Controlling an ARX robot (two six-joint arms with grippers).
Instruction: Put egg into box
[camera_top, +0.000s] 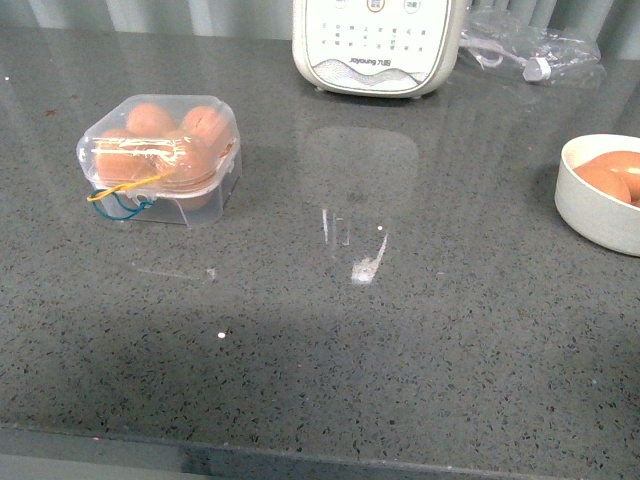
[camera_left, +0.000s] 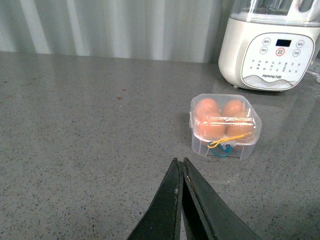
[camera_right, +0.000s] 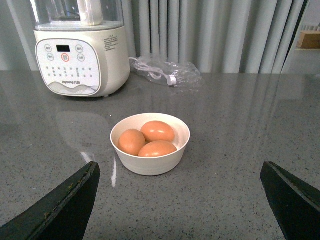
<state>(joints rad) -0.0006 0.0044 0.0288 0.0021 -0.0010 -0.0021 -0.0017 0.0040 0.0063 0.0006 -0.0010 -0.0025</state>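
Observation:
The box (camera_top: 160, 160) is a small clear plastic egg case at the left of the grey counter, lid down, with several brown eggs inside and yellow and blue rubber bands at its front. In the left wrist view the box (camera_left: 225, 126) lies ahead of my left gripper (camera_left: 180, 161), which is shut on nothing, well short of the case. My right gripper (camera_right: 180, 167) is wide open in front of a white bowl (camera_right: 150, 162) holding three brown eggs (camera_right: 157, 131), and touches none of them. Neither arm shows in the front view.
A white Joyoung appliance (camera_top: 375, 45) stands at the back centre. A clear plastic bag with a cable (camera_top: 530, 50) lies at the back right. The white bowl (camera_top: 575, 200) sits at the right edge of the front view.

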